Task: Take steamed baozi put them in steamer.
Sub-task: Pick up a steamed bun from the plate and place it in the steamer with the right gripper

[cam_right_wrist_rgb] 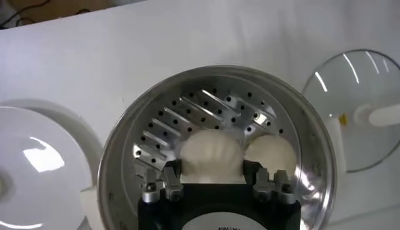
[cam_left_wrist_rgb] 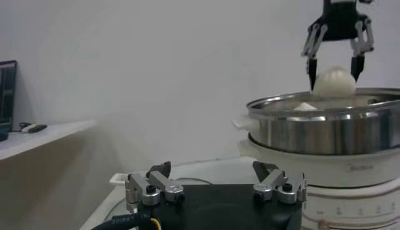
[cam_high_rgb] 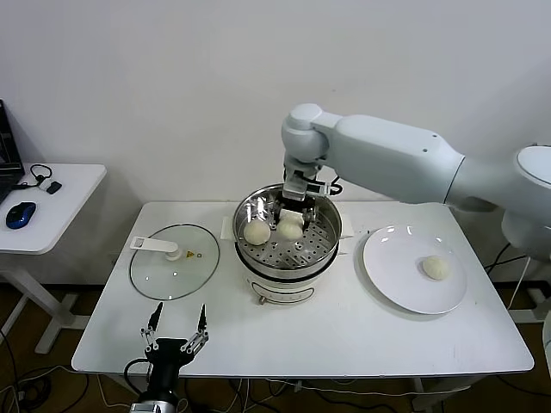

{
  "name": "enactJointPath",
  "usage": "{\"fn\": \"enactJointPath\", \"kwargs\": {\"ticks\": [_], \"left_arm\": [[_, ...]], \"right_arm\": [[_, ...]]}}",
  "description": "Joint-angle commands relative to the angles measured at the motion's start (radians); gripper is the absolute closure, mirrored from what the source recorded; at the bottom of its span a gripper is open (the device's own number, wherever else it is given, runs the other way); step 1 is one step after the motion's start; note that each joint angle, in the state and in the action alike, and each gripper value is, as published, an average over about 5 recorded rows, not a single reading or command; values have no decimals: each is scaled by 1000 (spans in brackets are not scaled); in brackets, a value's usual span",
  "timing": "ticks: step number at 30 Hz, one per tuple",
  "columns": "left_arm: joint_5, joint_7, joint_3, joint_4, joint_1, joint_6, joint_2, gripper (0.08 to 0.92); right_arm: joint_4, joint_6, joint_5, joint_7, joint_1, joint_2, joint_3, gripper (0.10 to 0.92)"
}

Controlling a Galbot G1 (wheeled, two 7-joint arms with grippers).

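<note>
Steel steamer [cam_high_rgb: 288,249] sits under the right gripper [cam_high_rgb: 292,212], pinching a baozi [cam_high_rgb: 290,225] above the tray for lowering; left gripper [cam_high_rgb: 176,324] waits spread.

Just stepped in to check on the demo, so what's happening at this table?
The right end effector holds a steamed baozi over the steamer, just above the perforated tray. One bun already sits inside, and another waits on the white plate. The glass lid lies on the table beside the steamer. The left end effector is parked open at the table's near edge.
</note>
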Motion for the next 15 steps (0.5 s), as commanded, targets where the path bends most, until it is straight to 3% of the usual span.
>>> {"fn": "enactJointPath", "kwargs": {"ticks": [1,15], "left_arm": [[-3,3,-8,0,-5,4,-2,177],[-6,-2,-3,3,10,-6,-6,177]], "right_arm": [[-14,20,-47,-2,-68,44,0,380],[18,8,-60,-4,-98,27,-20,380]]}}
